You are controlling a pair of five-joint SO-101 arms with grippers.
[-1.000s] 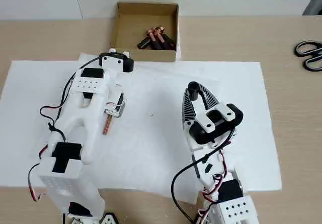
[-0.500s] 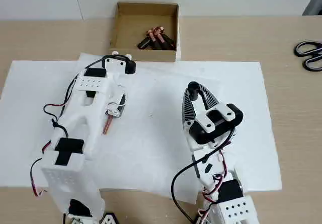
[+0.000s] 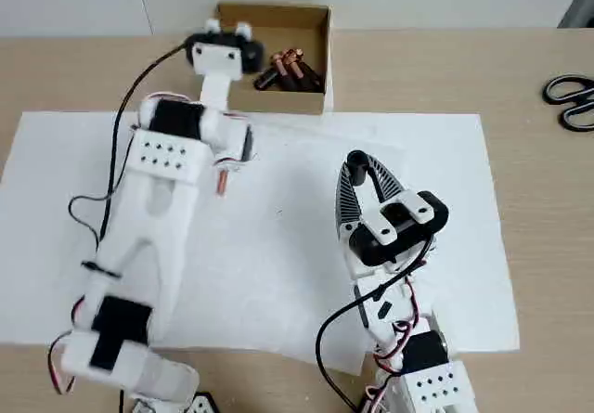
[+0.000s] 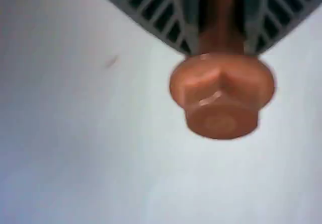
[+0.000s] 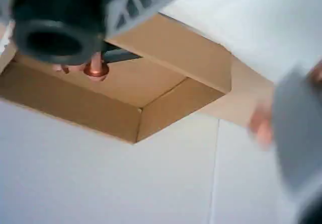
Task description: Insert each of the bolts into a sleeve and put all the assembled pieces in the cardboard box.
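The left gripper [image 4: 221, 32], pinching a bolt [image 4: 221, 95], is swinging toward the box [image 3: 269, 9]; it is risking missing the sleeve [image 5: 53, 40] the right gripper [image 3: 361, 172] is clasping.

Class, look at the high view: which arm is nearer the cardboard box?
Left. The left arm's end overlaps the cardboard box's rim; the right arm sits farther back over the white sheet.

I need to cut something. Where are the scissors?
The scissors lie at the far right edge of the high view, on the bare wooden table, just beyond the right edge of the white sheet.
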